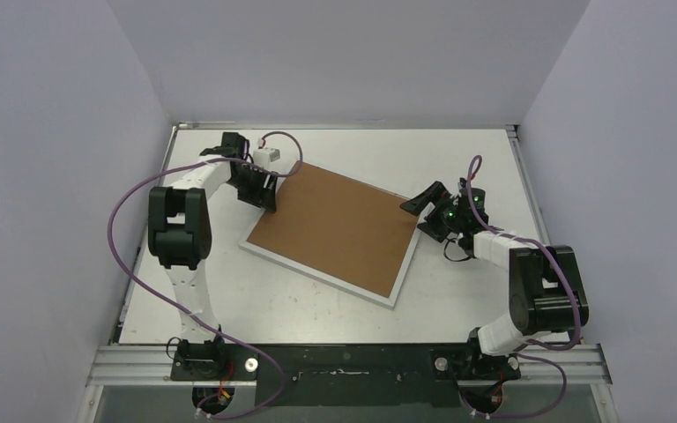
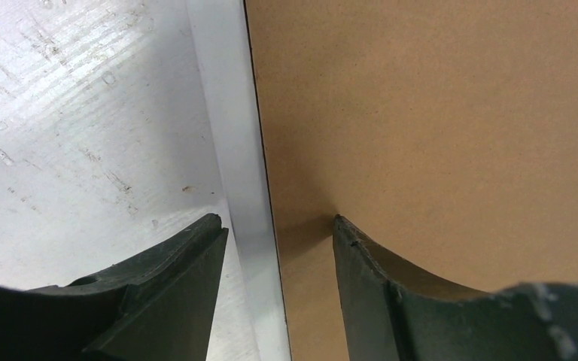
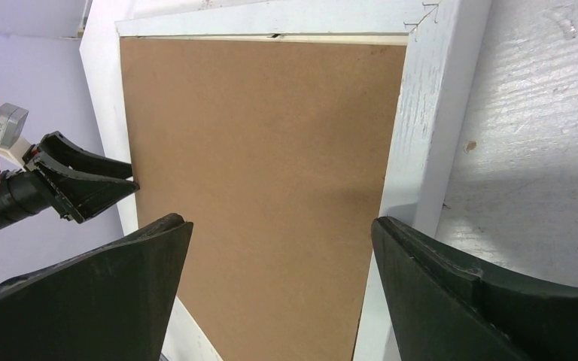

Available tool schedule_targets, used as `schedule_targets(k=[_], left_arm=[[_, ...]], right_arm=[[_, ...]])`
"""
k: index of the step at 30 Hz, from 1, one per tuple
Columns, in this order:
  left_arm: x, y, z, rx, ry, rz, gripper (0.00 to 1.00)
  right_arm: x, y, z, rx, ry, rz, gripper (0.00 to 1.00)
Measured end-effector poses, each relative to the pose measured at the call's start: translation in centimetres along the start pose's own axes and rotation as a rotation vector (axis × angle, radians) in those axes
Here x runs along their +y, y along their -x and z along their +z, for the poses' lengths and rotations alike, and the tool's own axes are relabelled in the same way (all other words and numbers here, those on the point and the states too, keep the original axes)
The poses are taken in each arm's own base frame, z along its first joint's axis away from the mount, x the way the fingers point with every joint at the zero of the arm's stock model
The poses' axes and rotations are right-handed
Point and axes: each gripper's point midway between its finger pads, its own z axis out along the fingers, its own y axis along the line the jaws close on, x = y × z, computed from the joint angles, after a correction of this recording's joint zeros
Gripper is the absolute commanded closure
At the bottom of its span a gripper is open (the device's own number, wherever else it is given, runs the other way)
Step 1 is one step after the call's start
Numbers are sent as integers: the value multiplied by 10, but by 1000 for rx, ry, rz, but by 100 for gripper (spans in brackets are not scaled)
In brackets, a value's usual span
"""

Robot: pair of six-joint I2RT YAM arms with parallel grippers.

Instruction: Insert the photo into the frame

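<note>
frame [image 1: 335, 225]: white rim, plain brown back | table [image 1: 256, 308]: scuffed white | walls [image 1: 53, 132]: pale lilac

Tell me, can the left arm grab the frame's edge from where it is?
Probably yes. The left gripper is open, one finger over the table and one over the brown board, with the frame edge between them and nothing blocking.

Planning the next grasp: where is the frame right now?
In the top view the frame lies back-up at centre, skewed, between the left gripper at its left edge and the right gripper by its right corner.
</note>
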Motion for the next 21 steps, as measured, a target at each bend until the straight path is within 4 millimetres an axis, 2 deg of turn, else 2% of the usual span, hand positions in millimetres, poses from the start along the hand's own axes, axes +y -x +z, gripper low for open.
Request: schedule_targets(k=[21], left_arm=[[-3, 2, 4, -2, 14, 24, 50]], right_arm=[[0, -4, 0, 14, 0, -4, 5]])
